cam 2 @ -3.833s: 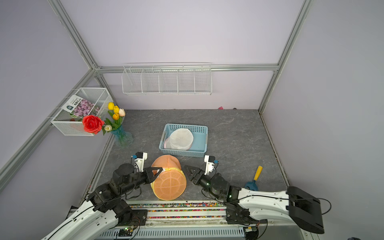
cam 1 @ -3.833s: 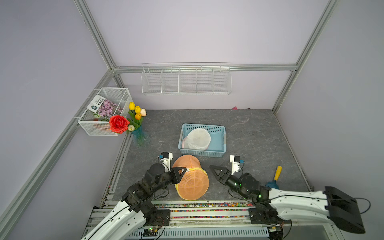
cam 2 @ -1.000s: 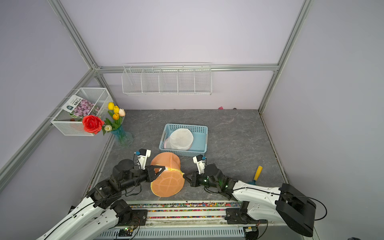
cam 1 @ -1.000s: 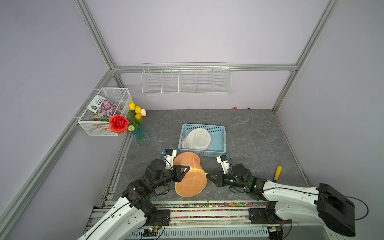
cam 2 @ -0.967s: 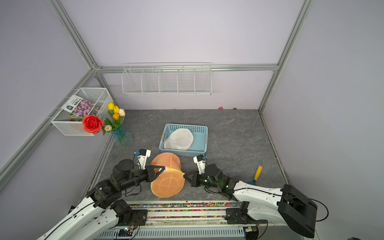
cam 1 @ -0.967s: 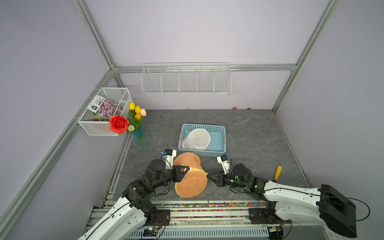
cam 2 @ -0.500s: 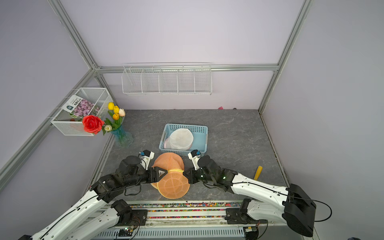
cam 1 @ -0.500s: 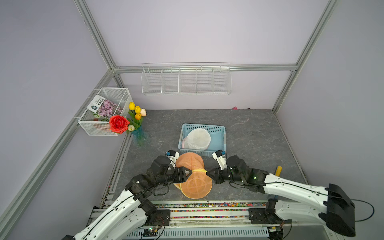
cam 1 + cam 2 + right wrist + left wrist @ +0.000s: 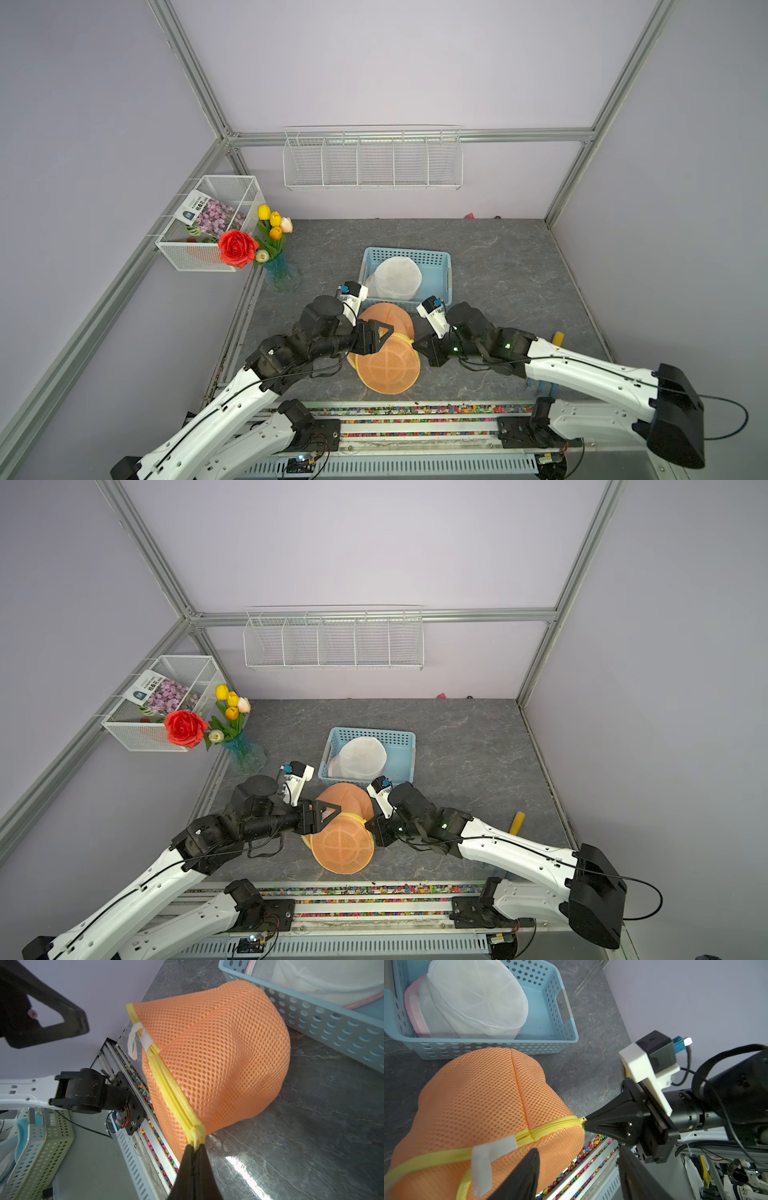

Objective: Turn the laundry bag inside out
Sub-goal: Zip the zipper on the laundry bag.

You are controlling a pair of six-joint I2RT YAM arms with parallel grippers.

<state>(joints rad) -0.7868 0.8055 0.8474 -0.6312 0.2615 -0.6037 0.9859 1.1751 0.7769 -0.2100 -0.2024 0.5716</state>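
The left wrist view's edge cuts off part of the laundry bag [image 9: 488, 1105], and the right arm [image 9: 582, 370] hides most of the yellow-handled tool [image 9: 557, 337] in both top views.

Bright, even, soft-shadowed light; white glare on the grey tabletop [image 9: 241, 1169]; wide-angle bowing at wrist-view edges.

Mid-bench: blue perforated basket [image 9: 435, 275] holding white mesh bag [image 9: 397, 272]. By left edge: glass vase [image 9: 283, 275] of tulips [image 9: 272, 222]. Near right edge: yellow-handled tool [image 9: 557, 337].
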